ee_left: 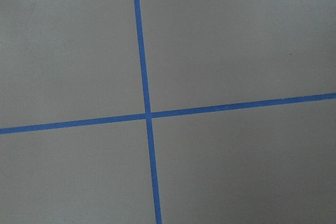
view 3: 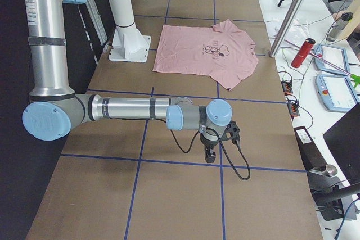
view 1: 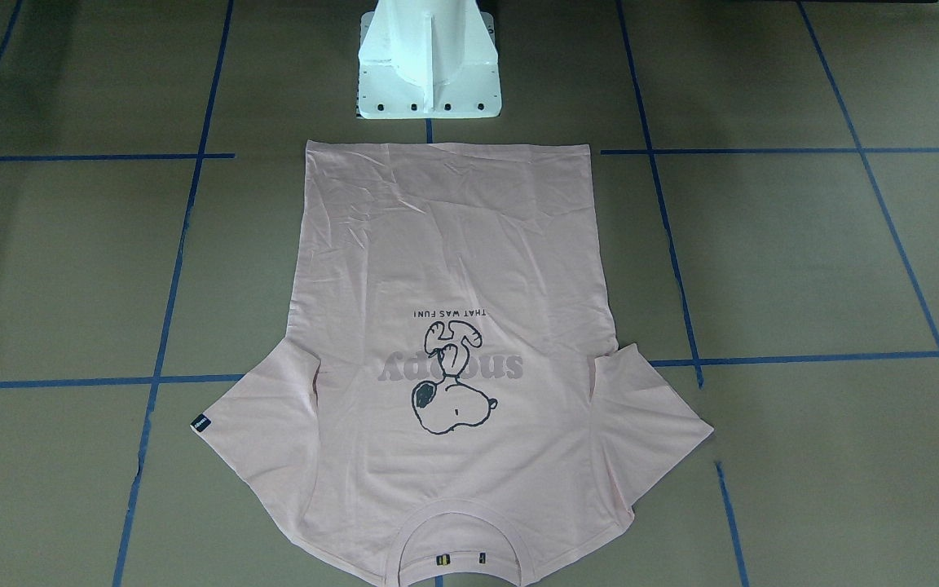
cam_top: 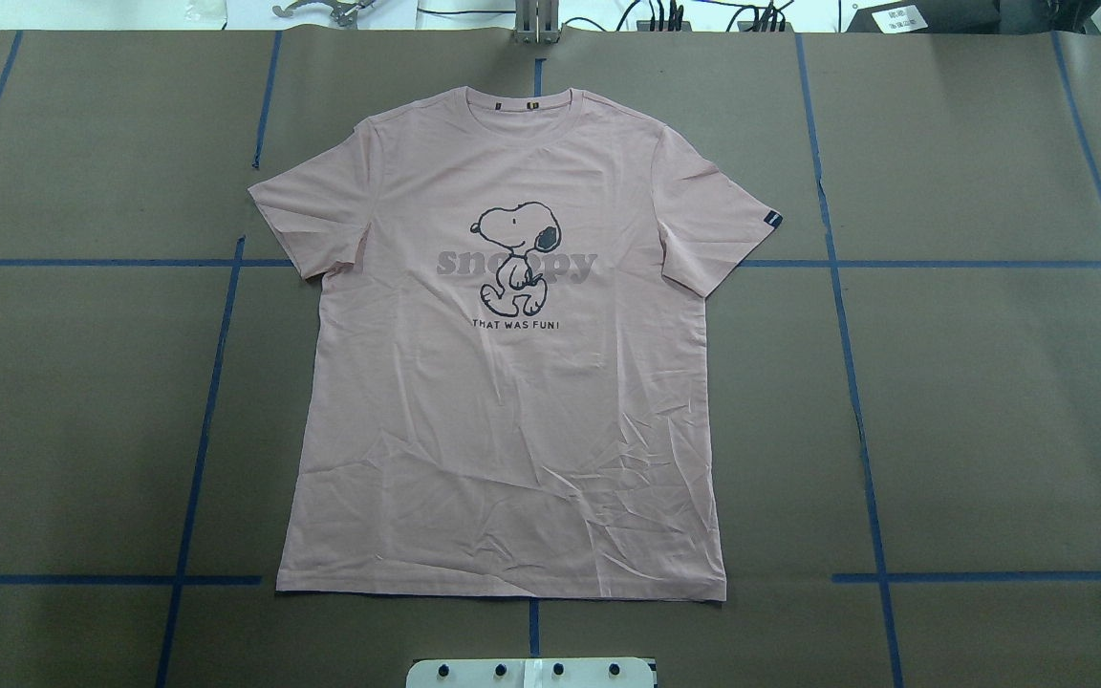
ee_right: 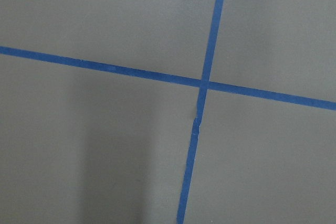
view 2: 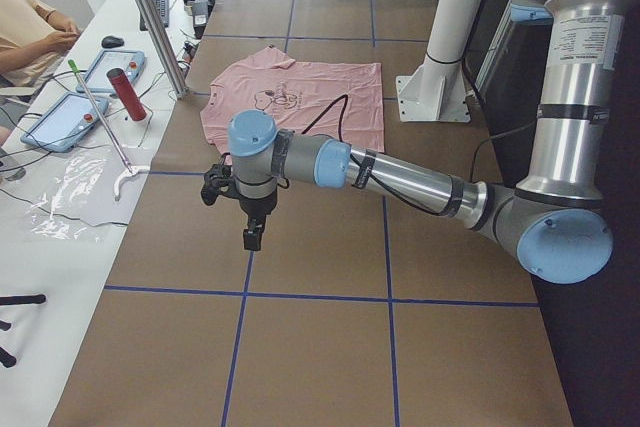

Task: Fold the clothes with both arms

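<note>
Pink, light and limp, the T-shirt (cam_top: 512, 411) lies flat, hem nearest the white pedestal (view 1: 429, 73), probably best pinched at shoulders and hem corners; how wide the left tool (view 2: 252, 236) and right tool (view 3: 210, 155) stand cannot be told.

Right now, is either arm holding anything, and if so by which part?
Nothing is held. The T-shirt lies flat and untouched, while the left gripper and right gripper hang over the table well away from it.
</note>
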Controlling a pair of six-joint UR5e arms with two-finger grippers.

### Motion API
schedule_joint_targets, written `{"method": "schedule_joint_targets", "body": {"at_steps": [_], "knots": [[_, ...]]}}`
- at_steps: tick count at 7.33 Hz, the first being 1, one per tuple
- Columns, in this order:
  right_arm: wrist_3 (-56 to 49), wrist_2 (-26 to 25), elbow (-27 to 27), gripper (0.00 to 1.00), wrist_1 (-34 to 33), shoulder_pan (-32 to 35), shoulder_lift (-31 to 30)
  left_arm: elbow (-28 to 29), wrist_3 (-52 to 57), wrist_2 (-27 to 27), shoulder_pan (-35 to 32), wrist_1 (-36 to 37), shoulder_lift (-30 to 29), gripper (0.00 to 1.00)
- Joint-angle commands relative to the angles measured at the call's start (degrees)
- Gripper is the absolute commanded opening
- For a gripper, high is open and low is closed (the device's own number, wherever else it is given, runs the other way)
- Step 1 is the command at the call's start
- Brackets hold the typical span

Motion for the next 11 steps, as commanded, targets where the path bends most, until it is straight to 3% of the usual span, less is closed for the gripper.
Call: {"method": "schedule_joint_targets", "body": {"at_steps": [1, 3, 5, 7, 8, 9, 10, 11], "knots": [[7.54, 3.81, -0.71, 1.00, 12.58, -6.17, 0.30, 2.94, 0.30, -0.03, 0.07, -0.17, 0.28, 1.00], [27.82, 5.69, -0.71, 1.00, 15.46, -14.77, 8.09, 6.64, 0.04, -0.12, 0.16, -1.57, -0.94, 1.00], [47.87, 1.93, -5.34, 1.00, 15.82, -23.66, 20.63, 6.39, -0.14, -0.20, 0.16, -2.99, -1.03, 1.00], [60.79, -10.68, -11.76, 0.94, 17.39, -30.26, 28.74, 5.69, -0.14, -0.12, 0.16, -3.08, -1.04, 1.00], [68.96, -13.27, -15.27, 0.88, 19.92, -31.68, 31.91, 5.69, -0.05, -0.12, 0.16, -3.08, -1.04, 1.00], [72.70, -14.51, -19.57, 0.87, 27.00, -33.09, 32.03, 5.52, -0.05, -0.12, 0.16, -3.08, -1.04, 1.00], [73.00, -16.61, -22.48, 0.87, 31.59, -33.62, 32.21, 5.52, 0.13, -0.12, 0.16, -3.08, -1.04, 1.00], [73.09, -17.24, -22.77, 0.83, 31.64, -33.71, 32.47, 5.69, 0.21, -0.03, 0.16, -3.60, -1.04, 1.00]]}}
